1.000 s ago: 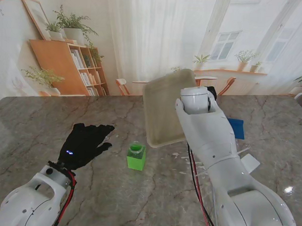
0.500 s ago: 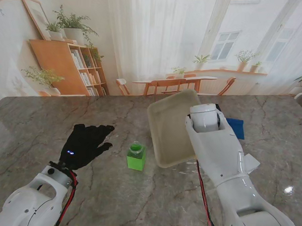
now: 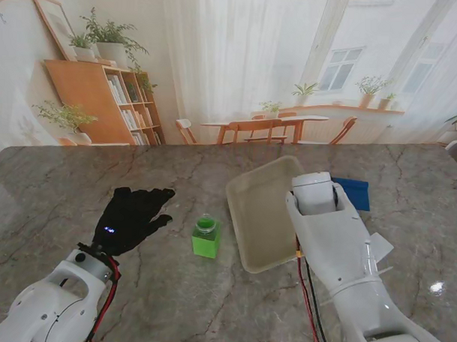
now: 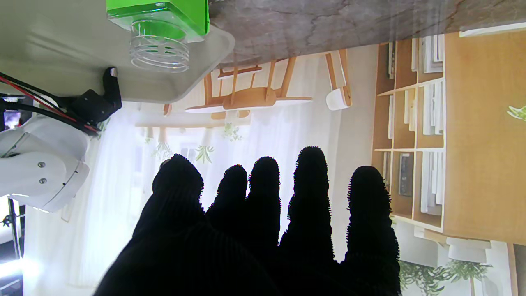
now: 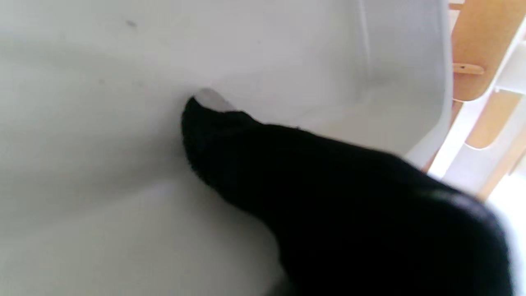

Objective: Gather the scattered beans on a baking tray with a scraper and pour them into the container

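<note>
You see the right hand [image 5: 328, 197] gripping the baking tray [image 3: 261, 210], thumb pressed on its inner face, just right of the green container [image 3: 206, 238]. Your left hand [image 3: 129, 216] is held above the table [image 3: 63, 180], fingers extended, slightly apart, holding nothing.

Grey veined marble counter [image 3: 171, 304] across lower frame. Blue flat item [image 3: 354, 192] at right of centre, white flat piece [image 3: 380, 245] lower right beside it. Orange bookshelf [image 3: 103, 99] upper left, potted plants [image 3: 105, 38] on top. Wooden dining table [image 3: 264, 126] with chairs at centre back. Sheer curtains [image 3: 233, 51], bright window [image 3: 341, 66] upper right.
</note>
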Available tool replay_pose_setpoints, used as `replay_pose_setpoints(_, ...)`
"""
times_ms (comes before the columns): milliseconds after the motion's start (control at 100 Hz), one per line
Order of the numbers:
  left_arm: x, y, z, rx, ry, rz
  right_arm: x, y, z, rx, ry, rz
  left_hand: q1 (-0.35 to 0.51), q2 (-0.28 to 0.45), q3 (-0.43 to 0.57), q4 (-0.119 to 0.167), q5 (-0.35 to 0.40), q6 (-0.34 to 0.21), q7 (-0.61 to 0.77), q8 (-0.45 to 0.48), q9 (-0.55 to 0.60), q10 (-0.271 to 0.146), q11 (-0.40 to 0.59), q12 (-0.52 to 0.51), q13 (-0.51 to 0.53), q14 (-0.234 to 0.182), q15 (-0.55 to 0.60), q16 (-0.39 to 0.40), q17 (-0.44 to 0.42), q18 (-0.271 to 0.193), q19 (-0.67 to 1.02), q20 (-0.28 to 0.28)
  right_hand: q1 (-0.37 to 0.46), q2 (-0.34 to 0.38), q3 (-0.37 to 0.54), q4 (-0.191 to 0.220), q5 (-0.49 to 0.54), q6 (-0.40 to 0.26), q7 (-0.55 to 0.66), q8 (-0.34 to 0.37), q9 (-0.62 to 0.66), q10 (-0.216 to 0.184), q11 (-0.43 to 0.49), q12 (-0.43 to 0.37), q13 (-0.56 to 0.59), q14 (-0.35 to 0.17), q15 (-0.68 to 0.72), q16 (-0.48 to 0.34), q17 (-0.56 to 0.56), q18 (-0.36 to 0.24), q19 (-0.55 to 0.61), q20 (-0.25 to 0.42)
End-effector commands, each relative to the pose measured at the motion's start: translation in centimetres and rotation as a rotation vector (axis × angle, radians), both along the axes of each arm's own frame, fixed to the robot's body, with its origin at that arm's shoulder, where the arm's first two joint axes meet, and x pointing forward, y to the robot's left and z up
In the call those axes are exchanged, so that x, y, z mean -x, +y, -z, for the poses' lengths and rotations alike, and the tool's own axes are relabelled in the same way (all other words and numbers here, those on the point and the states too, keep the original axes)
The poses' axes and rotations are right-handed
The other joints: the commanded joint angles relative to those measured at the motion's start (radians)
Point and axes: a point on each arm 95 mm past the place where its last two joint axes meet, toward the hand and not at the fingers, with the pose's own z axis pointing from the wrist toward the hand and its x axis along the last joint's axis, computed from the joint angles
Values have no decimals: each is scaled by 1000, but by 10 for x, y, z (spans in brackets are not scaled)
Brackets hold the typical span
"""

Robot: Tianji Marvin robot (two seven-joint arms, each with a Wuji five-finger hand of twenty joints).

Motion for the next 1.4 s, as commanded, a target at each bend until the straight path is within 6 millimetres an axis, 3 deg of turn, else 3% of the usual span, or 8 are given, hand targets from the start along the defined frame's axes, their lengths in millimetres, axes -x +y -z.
replay_pose_setpoints(0,1,-1,3,8,8,-6,4,-1,11,-10,29,-15,1,65,9,44,3,-3,-5,9,5,7,-9,-9,8,2,-20,-6,-11,25,-18,29,163,-7,129,76,-31,15,-2,10,34,-63,122,12,55,-26,218,52,163,-324,463,197)
replay_pose_setpoints(420,-2,0,8,15,21,-17,12,-9,33,34,77,-46,2,64,8,43,4,-4,-3,11,6,6,-8,-9,9,1,-19,-6,-10,24,-17,29,155,58,129,39,-294,107,-272,-106,-141,49,61,53,-15,-12,260,34,166,-252,433,115)
replay_pose_setpoints(580,-2,0,9,16,23,-16,15,-13,38,55,87,-62,2,64,9,43,5,-3,-3,12,5,6,-9,-9,7,1,-20,-6,-10,26,-17,29,140,128,129,-24,-402,190,-440,-190,-293,146,-50,14,-121,48,229,-64,84,-54,358,-31)
replay_pose_setpoints(700,-2,0,9,17,23,-14,16,-16,41,67,83,-84,0,65,8,43,5,-3,-3,12,5,5,-9,-9,8,0,-20,-6,-11,26,-16,29,96,175,78,24,-482,167,-637,-317,-411,224,-162,-79,-311,138,152,-67,-209,179,280,-52)
replay_pose_setpoints(830,-3,0,9,17,21,-11,16,-19,44,81,72,-116,1,64,8,43,6,-2,-3,13,6,6,-9,-9,8,3,-19,-6,-11,25,-16,29,8,412,-73,227,-491,97,-793,-544,-475,253,-264,-157,-444,158,-16,-32,-448,141,134,108)
replay_pose_setpoints(880,-3,-1,10,17,21,-11,16,-19,44,81,64,-127,1,64,8,43,6,-3,-2,13,5,5,-9,-9,8,1,-19,-6,-11,24,-17,29,-71,579,-208,368,-508,117,-908,-629,-514,270,-341,-202,-519,157,-94,-26,-542,85,-9,447)
replay_pose_setpoints(950,-3,-1,10,18,20,-10,17,-20,43,84,49,-142,1,64,8,43,5,-3,-3,13,5,7,-9,-9,8,2,-19,-6,-11,25,-18,29,-122,636,-306,403,-510,149,-1034,-675,-549,288,-434,-249,-592,185,-181,-44,-642,100,-73,469)
replay_pose_setpoints(1390,-3,-1,11,21,18,-12,21,-21,29,125,-49,-298,2,64,8,42,6,-2,-1,16,5,7,-9,-9,8,2,-19,-5,-11,26,-17,29,-382,895,-780,291,-656,198,-1445,-737,-740,304,-875,-391,-917,205,-680,-172,-1035,91,-467,239)
